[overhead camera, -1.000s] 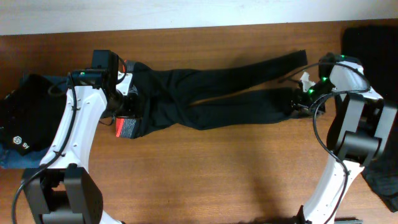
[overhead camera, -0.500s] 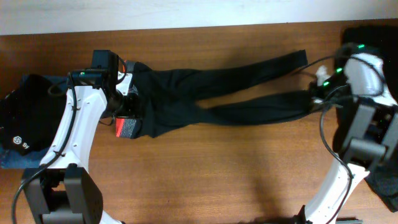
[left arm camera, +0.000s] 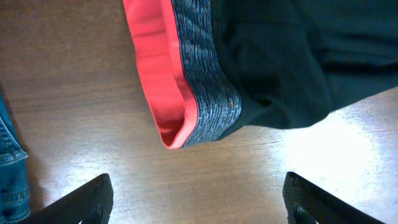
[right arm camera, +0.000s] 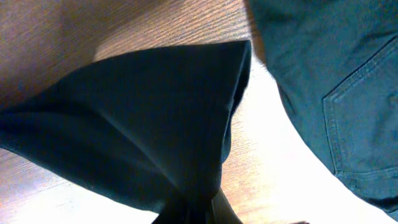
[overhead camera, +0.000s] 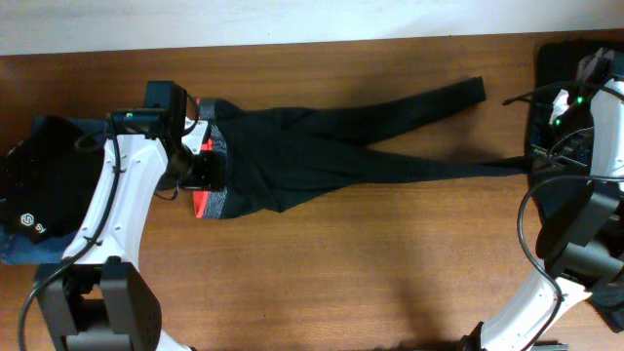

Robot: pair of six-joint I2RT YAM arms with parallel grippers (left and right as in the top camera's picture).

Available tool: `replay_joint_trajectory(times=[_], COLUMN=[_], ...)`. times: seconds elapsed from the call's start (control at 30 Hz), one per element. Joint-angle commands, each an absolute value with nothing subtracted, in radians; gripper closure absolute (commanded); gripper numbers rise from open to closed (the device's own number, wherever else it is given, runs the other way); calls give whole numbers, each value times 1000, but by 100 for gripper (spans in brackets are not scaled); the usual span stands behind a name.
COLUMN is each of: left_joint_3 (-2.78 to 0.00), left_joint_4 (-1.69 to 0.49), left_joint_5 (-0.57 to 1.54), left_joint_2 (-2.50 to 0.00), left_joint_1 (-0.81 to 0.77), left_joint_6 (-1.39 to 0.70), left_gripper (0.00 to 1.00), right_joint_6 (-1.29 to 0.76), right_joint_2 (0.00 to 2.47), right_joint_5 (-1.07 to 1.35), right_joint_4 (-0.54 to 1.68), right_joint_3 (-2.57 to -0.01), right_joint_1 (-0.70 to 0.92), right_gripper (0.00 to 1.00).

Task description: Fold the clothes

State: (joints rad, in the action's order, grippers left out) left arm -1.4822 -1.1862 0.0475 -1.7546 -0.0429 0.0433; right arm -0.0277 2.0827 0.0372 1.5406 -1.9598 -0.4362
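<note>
Across the wooden table (overhead camera: 322,283) the black trousers (overhead camera: 322,161) lie stretched out, legs pointing right, the nearer leg pulled taut. Their red-orange and grey waistband (left arm camera: 186,81) lies just by the left gripper (overhead camera: 200,170), whose jaws stand spread wide, gripping nothing. The right gripper (overhead camera: 534,164) is pinched tight on the taut leg's cuff.

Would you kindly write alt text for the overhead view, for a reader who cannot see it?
Long black trousers lie stretched across a brown wooden table, their red-orange and grey waistband at the left beneath the open left gripper. The right gripper, shut on one leg's hem, holds that leg taut toward the table's right edge.
</note>
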Motion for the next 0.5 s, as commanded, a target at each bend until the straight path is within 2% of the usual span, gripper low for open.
replay_joint_trajectory(times=[0.0, 0.4, 0.47], left_joint_3=[-1472, -1319, -1279], left_joint_4=[-1190, -1052, -997], left_joint_5=[44, 48, 60], left_joint_2=[-1768, -1768, -1770], left_joint_1=[-43, -43, -43], left_joint_6=[37, 38, 38], left_gripper=[13, 13, 17], right_joint_6=[-42, -42, -42], right_joint_2=[2082, 2082, 2082], right_joint_5=[13, 14, 14], right_joint_4=[1554, 1563, 1563], right_joint_3=[-1962, -1962, -1962], right_joint_1=[-432, -432, -432], right_gripper=[96, 96, 96])
